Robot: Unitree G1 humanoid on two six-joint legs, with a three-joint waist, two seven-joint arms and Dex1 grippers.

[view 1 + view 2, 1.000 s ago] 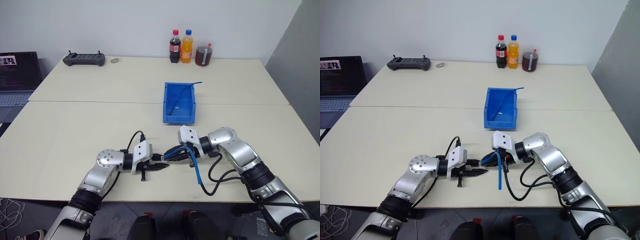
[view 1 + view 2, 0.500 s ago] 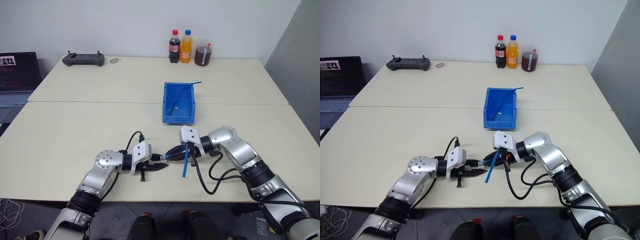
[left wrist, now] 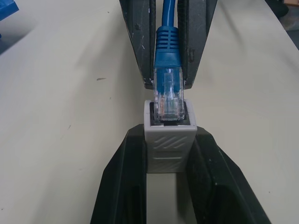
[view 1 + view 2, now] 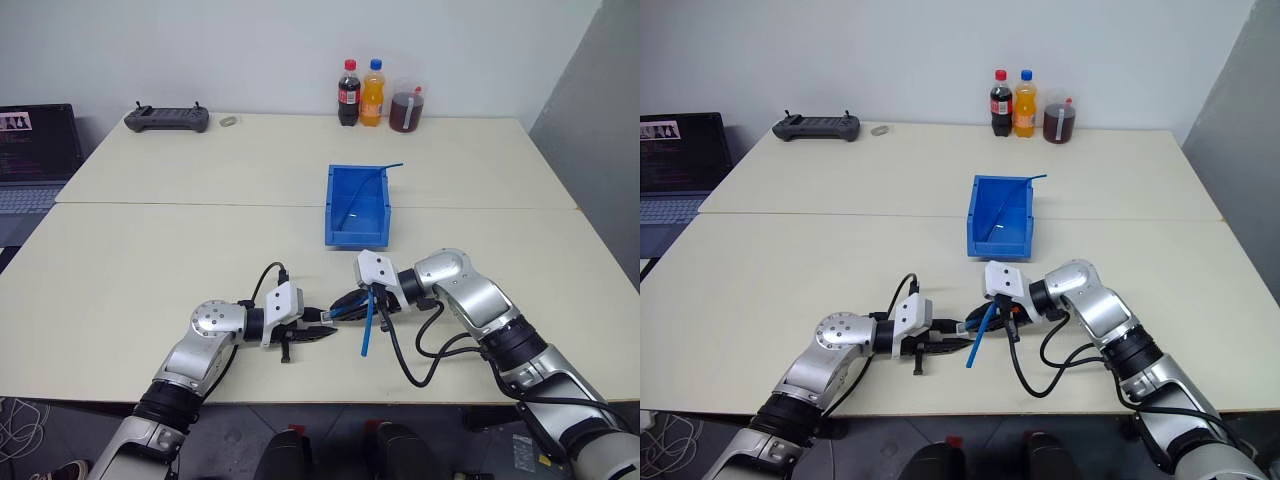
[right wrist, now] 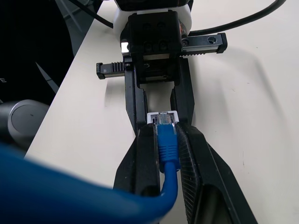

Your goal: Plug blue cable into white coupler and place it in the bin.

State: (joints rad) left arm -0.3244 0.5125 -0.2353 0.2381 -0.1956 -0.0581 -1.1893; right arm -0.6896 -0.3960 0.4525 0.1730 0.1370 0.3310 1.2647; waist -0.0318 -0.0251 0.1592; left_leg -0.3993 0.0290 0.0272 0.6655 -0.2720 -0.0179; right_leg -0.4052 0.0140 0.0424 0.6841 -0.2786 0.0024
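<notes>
My left gripper (image 4: pixel 325 322) is shut on the white coupler (image 3: pixel 169 140), whose socket faces my right gripper (image 4: pixel 340 303). The right gripper is shut on the blue cable (image 5: pixel 167 144) just behind its clear plug (image 3: pixel 168 95). The two grippers meet tip to tip just above the table near its front edge. The plug's tip sits in the mouth of the coupler's dark socket. The cable's loose length (image 4: pixel 368 325) sticks up from the right gripper into the air. The blue bin (image 4: pixel 357 238) stands open on the table, farther back than both grippers.
Another blue cable (image 4: pixel 375 178) lies in the bin and pokes over its back right corner. Two bottles (image 4: pixel 360 93) and a jar (image 4: pixel 406 108) stand at the table's far edge, a black controller (image 4: pixel 167 119) at the far left, a laptop (image 4: pixel 35 155) beyond the left side.
The cable's loose length has swung from right of the right gripper to the left, still up above it. Both grippers have kept their places and their grips.
</notes>
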